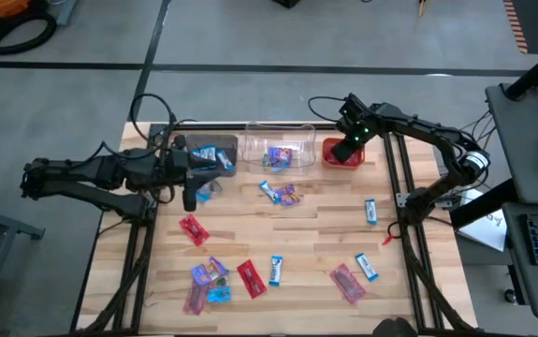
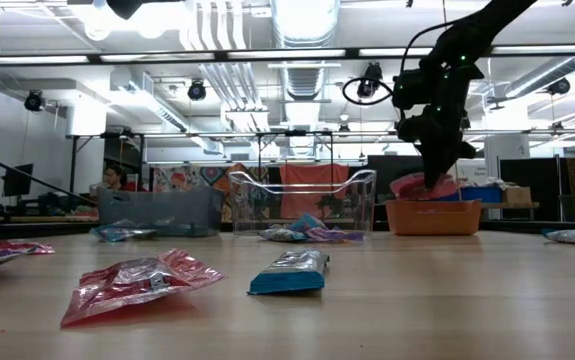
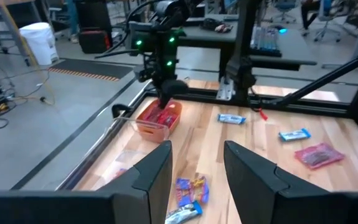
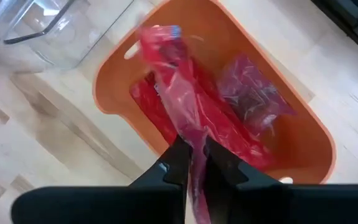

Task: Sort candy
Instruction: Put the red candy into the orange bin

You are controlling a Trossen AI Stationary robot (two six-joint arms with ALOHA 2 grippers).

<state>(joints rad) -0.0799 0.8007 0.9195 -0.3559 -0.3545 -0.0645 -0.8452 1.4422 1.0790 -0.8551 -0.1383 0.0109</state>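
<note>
My right gripper (image 4: 194,146) hangs over the orange bin (image 4: 113,74) at the table's far right, shut on a red-wrapped candy (image 4: 172,81). More red candy (image 4: 253,93) lies in that bin. My left gripper (image 3: 197,155) waits open at the far left, above the dark gray bin (image 1: 208,157), with nothing between its fingers. Loose candy in red (image 1: 194,229), blue-and-white (image 1: 370,211) and purple (image 1: 285,194) wrappers lies flat on the wooden table. My right gripper pinches one end of the red wrapper (image 4: 193,132) between its two fingers, coming from above and pointing steeply down. The candy hangs below the fingertips into the orange bin's opening, its free end (image 4: 157,37) over the bin's rim side.
A clear bin (image 1: 278,150) with some candy stands between the dark gray and orange bins along the far edge. Black frame rails (image 1: 404,187) run along the table's sides. Several candies (image 1: 214,273) lie scattered near the front edge.
</note>
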